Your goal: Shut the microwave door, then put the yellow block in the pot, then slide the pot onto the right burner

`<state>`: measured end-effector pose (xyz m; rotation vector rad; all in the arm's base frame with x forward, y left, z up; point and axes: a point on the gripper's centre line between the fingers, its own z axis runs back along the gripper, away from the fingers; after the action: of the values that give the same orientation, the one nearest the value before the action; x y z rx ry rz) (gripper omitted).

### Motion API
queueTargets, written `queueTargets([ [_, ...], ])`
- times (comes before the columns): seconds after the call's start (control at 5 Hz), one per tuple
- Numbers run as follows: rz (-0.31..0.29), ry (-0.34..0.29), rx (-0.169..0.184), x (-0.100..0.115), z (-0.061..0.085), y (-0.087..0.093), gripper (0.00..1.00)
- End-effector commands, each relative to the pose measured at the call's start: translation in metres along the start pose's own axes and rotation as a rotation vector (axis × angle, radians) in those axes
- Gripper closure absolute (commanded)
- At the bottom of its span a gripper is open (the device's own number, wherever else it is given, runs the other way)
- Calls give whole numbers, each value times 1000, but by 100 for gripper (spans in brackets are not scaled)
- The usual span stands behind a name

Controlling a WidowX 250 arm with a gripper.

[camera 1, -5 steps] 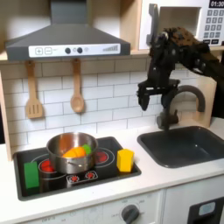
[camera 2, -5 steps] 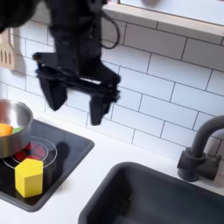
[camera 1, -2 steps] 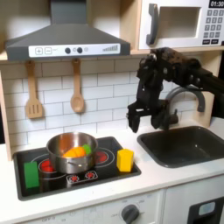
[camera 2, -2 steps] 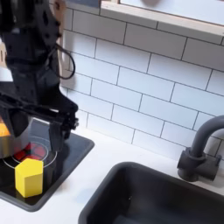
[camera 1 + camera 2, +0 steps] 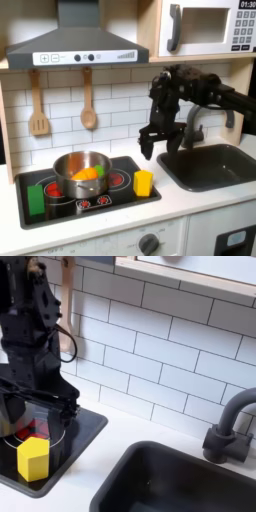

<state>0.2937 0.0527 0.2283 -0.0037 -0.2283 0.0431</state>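
Below the parted, empty jaws of the gripper, slightly toward the first exterior view's left, the yellow block stands upright on the stovetop; farther left sits the pot, and above, the microwave door looks shut.

Count's easy: one pot, one yellow block, one green block, two burners, two wooden utensils on the wall, one faucet, one sink, one microwave.

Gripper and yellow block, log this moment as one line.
microwave door: shut | gripper: open, above yellow block | pot: between the burners
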Motion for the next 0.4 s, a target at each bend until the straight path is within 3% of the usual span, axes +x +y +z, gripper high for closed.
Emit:
queueTargets([
  [0.0,-34,57,-15,0,-17,21,0],
  [0.2,-88,69,-30,2,-21,26,0],
])
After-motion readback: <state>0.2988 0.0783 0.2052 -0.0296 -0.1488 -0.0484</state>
